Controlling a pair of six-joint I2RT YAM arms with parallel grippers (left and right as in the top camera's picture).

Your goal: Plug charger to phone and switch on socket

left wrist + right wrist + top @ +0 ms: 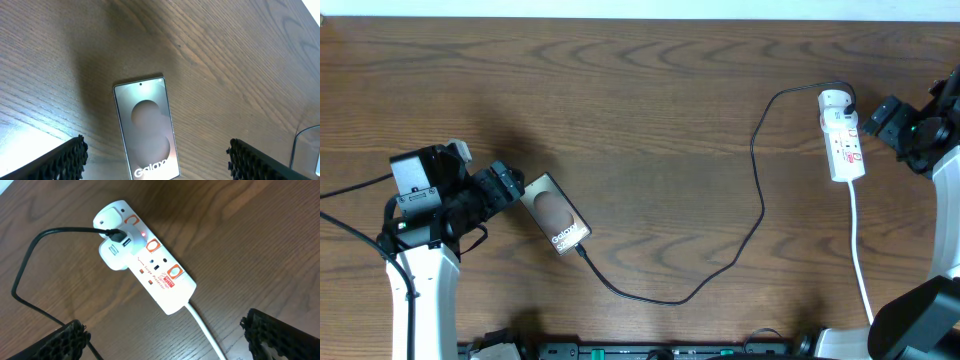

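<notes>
Brown wood-grain table [640, 90] carries everything you are working with. Your left gripper [510, 185] sits just beside the upper left end of the small flat phone with a glossy brownish face and white "Galaxy" lettering [555, 214]; its jaws are spread wide and grip nothing, and the wrist view shows the phone lying flat between the two ribbed black fingers [65, 160] without touching either. The long thin black charger cable [760, 210] meets the phone's lower end, loops loosely across the middle of the table and climbs to a white adapter [117, 250] seated in the white elongated socket strip with red markings [842, 135]. A small red light [142, 232] glows beside that adapter. Your right gripper [873, 118] hangs just right of the strip, jaws fully apart and empty. The strip's white lead [860, 250] trails toward the table's near edge.
</notes>
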